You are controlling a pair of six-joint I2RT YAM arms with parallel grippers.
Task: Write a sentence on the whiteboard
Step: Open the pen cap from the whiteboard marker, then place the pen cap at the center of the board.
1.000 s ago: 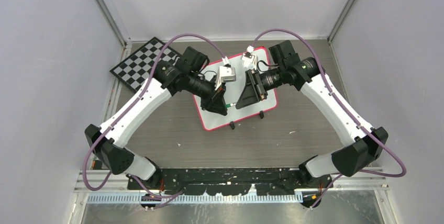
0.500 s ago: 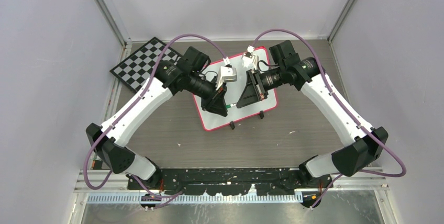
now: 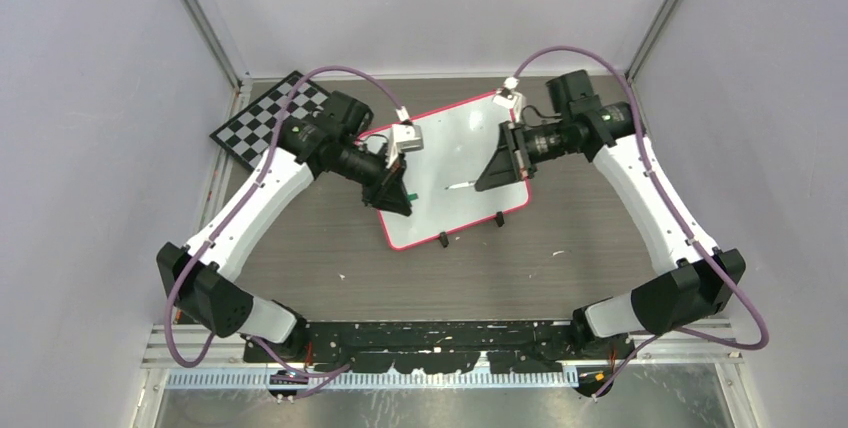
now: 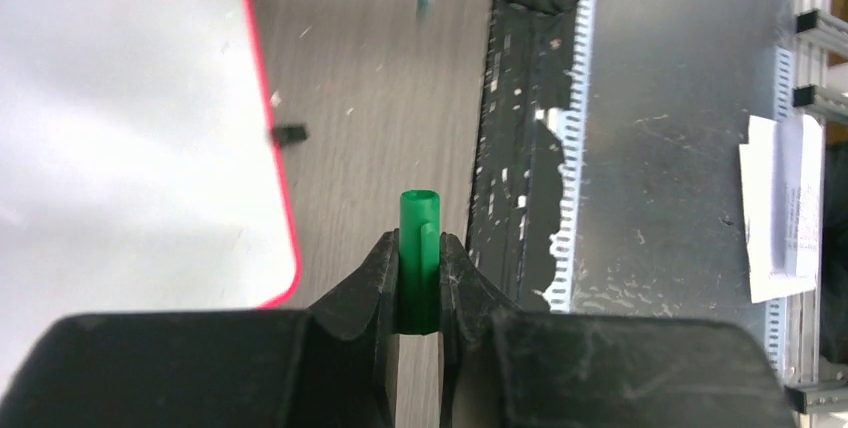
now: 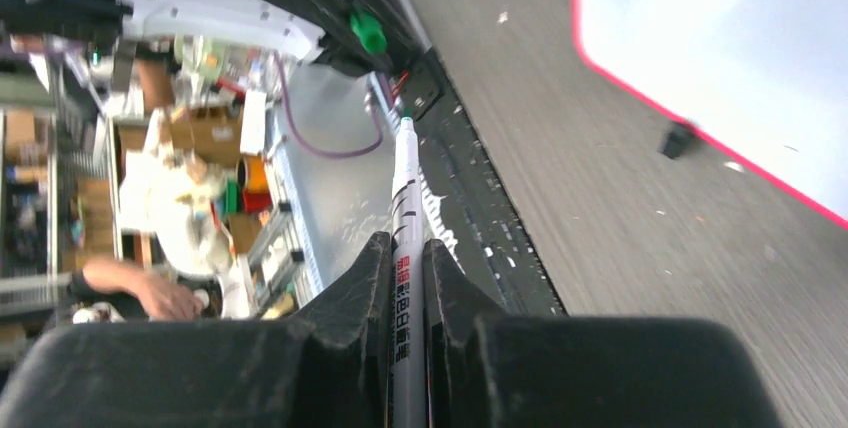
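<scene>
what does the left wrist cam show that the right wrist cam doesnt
Only the left wrist view: a close look at the left gripper shut on the green cap, and a white paper sheet past the table edge.
Only the right wrist view: the right gripper shut on the marker, plus a person's hand and cardboard boxes behind.
Both: the whiteboard with its red rim, one black foot, the wooden tabletop. The cap also appears, small and far, in the right wrist view.
</scene>
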